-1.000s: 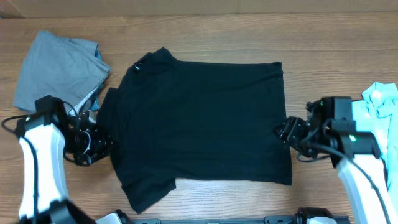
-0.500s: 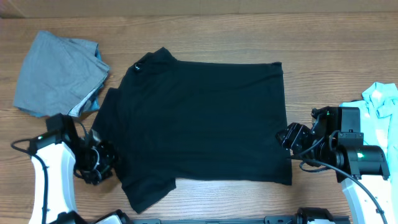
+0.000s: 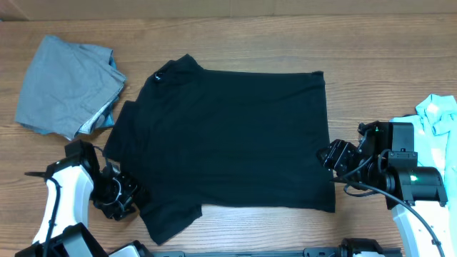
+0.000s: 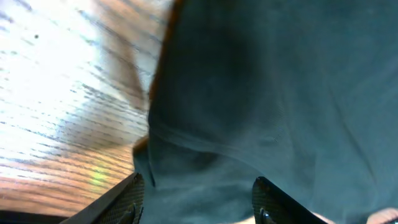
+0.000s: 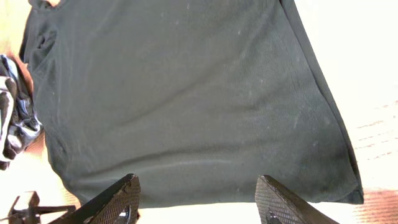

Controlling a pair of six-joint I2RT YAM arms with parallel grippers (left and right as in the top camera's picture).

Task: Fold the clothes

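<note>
1 black shirt [image 3: 228, 135] | 1 grey garment [image 3: 64, 82] | 1 light-blue garment [image 3: 437, 118] | 2 end effectors [image 3: 132, 198] [image 3: 325, 155], both apart

The large shirt [image 3: 228, 135] is plain black, with a tiny white mark [image 3: 158, 76] near its collar; in both wrist views it looks a dark grey-green. The grey garment [image 3: 64, 86] is an even mid-grey, paler and bluish along one lower edge. The light-blue garment [image 3: 437, 118] leans toward mint. The bench [image 3: 250, 36] is brown wood with darker grain streaks. The left arm [image 3: 61, 196] and right arm [image 3: 421, 214] are white, while the left pincer [image 3: 123, 200] and right pincer [image 3: 327, 155] are black.
</note>
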